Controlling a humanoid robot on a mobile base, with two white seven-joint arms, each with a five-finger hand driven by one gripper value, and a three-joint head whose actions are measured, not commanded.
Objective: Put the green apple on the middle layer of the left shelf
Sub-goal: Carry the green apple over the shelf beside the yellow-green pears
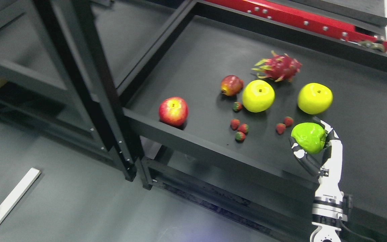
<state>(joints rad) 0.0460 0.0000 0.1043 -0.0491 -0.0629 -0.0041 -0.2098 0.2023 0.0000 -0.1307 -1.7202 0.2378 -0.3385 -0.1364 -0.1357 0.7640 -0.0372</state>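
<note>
Fingers (302, 158) of the right hand (317, 149) are curled around the green apple (308, 137), which is held over the black shelf (186, 67). Two yellow apples (258, 95) are seen at its 11 and 12 o'clock, strawberries (281, 128) just beside it at 9 o'clock.

No text, label, brand, number or sign can be read on any surface shown in the head view.

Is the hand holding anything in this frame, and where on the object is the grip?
Yes: the right hand grips the round bright green apple from its lower right side, fingers curled around its lower and right edges. The left hand is out of view.
</note>
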